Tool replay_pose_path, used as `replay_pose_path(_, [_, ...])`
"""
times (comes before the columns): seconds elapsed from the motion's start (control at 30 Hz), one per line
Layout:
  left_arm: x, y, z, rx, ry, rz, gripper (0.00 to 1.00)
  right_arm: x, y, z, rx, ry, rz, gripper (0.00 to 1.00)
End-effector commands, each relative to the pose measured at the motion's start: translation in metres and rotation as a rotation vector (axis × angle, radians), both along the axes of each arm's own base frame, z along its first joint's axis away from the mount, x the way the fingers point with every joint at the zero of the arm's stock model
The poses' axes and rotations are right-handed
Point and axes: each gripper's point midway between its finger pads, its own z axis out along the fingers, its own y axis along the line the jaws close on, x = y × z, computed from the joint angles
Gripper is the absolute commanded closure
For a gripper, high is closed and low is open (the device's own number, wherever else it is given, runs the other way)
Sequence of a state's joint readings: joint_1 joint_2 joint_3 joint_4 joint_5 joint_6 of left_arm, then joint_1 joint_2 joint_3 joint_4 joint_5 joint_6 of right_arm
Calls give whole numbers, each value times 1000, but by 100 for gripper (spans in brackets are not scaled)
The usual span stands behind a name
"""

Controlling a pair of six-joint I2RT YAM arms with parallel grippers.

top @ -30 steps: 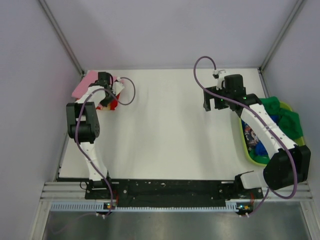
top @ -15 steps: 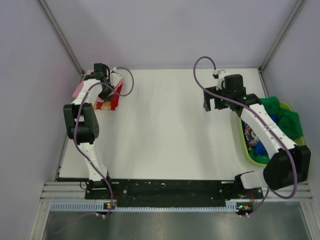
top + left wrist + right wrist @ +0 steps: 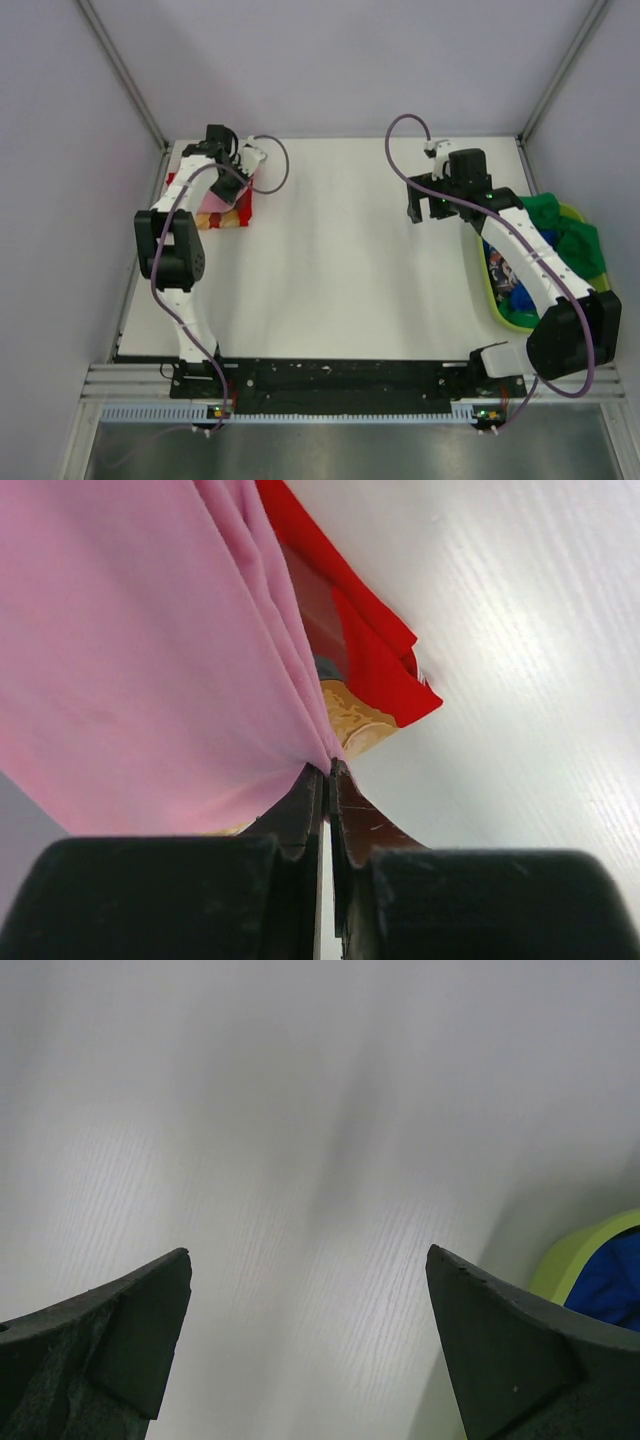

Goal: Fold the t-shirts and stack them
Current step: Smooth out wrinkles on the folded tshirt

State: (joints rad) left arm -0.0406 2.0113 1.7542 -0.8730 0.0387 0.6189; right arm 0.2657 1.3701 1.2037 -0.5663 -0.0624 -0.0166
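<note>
Pink shirt, edge pinched by left gripper, overlies red shirt upper left; right gripper spread upper right, table between.

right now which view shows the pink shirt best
Left wrist: the pink shirt fills half the frame, pinched in the shut left gripper. Top external shows just a small patch; right wrist shows none.
</note>
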Motion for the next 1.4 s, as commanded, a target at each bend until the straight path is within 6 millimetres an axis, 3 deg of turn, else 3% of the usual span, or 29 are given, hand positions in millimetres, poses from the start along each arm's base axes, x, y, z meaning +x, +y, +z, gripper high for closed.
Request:
replay_pose_path(0.0, [-19,-28,-21,-101,119,-45,92,2,2,9,8,-37,11,1])
replay_pose_path(0.07, [-28,-35,-39,-133,190,-52,83,1,3,9,10,-37,15,1])
replay_pose_path(0.17, [-45,-60,-43,-262,262,-109,67,-1,8,8,28,-32,35,1])
replay_pose_path(0.3, [-66,-88,-18,-365,235,-243,54,-1,21,8,74,-21,76,1])
replay_pose_path(0.37, [-67,-90,0,-376,181,-264,48,-1,25,6,78,-15,85,1])
replay_pose_path(0.47, [-63,-82,23,-360,100,-245,48,-1,28,6,77,-15,95,1])
replay_pose_path(0.57, [-44,-52,41,-325,-9,-120,48,-3,28,5,76,-13,97,1])
replay_pose_path(0.67, [-17,16,50,-280,-121,114,48,-4,28,6,72,-21,98,1])
replay_pose_path(0.77, [-10,73,44,-221,-149,289,50,-4,27,6,68,-23,98,1])
replay_pose_path(1.1, [-34,109,-40,-60,7,350,74,-3,25,6,61,-27,95,1])
replay_pose_path(1.2, [-25,119,-57,-18,12,368,74,-2,25,6,58,-26,95,1])
replay_pose_path(1.37, [2,147,-64,85,-31,430,74,-3,25,6,58,-26,91,1])
